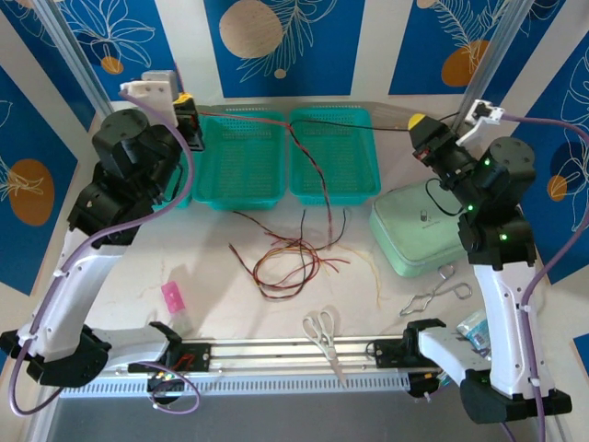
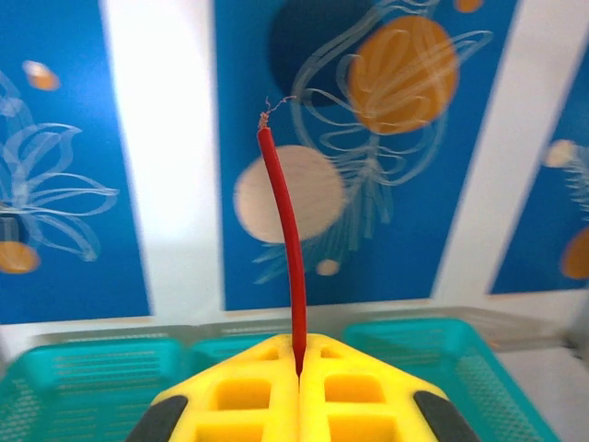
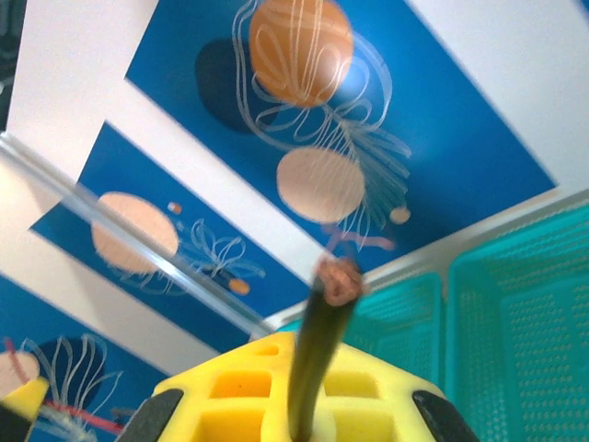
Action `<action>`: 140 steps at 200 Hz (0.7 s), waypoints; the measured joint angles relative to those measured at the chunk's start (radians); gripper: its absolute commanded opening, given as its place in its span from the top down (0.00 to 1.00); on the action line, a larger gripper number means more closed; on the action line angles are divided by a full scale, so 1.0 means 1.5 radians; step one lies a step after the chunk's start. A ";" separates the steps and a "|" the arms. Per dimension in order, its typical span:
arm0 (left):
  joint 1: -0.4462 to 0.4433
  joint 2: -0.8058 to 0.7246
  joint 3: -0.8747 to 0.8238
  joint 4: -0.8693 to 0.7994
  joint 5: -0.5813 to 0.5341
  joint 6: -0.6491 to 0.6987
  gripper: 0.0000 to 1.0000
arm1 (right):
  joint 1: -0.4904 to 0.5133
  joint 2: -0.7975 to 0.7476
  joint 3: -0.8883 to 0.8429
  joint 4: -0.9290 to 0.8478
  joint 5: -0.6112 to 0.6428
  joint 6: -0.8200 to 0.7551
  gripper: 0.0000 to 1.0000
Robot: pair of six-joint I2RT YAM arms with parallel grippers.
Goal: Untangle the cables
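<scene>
Left tool (image 2: 299,373) pinching red cable (image 2: 291,249), frayed tip; right tool (image 3: 308,414) pinching dark cable (image 3: 320,354); other cables (image 1: 290,262) tangled.

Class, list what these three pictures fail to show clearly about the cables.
1. Left wrist view: the red cable below the clamp, hidden by the yellow fingers.
2. Right wrist view: the tip of the dark cable, blurred close to the lens.
3. Top view: which strands lie over which in the tangle, too thin to tell.

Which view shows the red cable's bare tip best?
The left wrist view: the red cable rises close and sharp from the shut left gripper, frayed tip visible. The top view shows it as a thin line over the trays.
</scene>
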 measured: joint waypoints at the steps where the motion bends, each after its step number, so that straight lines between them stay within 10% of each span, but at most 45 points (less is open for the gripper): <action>1: 0.001 -0.001 0.000 -0.001 -0.002 0.001 1.00 | -0.002 0.000 0.002 -0.002 0.003 -0.001 1.00; 63: 0.119 -0.004 0.010 -0.055 -0.061 0.055 1.00 | -0.067 0.020 0.104 -0.038 0.084 -0.074 1.00; 140: 0.309 0.034 -0.041 -0.110 0.035 -0.026 1.00 | -0.135 0.043 0.146 -0.041 0.058 -0.107 1.00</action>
